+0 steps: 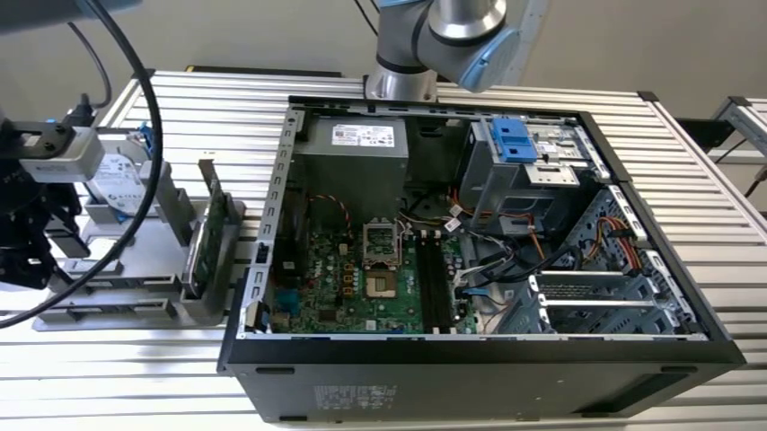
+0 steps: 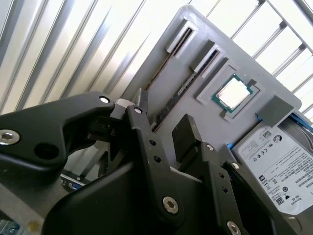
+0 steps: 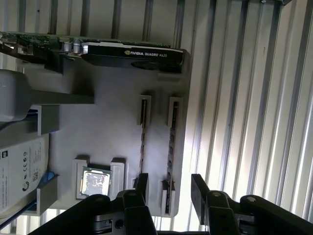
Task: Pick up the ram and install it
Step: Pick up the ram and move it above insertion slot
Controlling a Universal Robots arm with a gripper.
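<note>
The ram [image 3: 171, 147] stands on edge in a slot of the grey holder [image 3: 98, 122], close to the holder's outer edge. In the second wrist view it is a dark strip [image 2: 182, 87]. A second thin stick [image 3: 143, 142] stands in the slot beside it. My gripper [image 3: 170, 188] is open just above the holder, and its black fingers [image 3: 142, 183] straddle one end of the ram without touching it. The open gripper [image 2: 164, 129] also appears in the second wrist view. In the exterior view my wrist [image 1: 48, 153] hangs over the holder at the exterior view's left.
The holder also carries a processor chip [image 3: 95, 183], a silver hard drive [image 2: 283, 166] and a green graphics card [image 3: 132, 54]. An open computer case [image 1: 276, 224] lies in the middle of the slatted table, with empty memory slots [image 1: 437, 278] on its green board.
</note>
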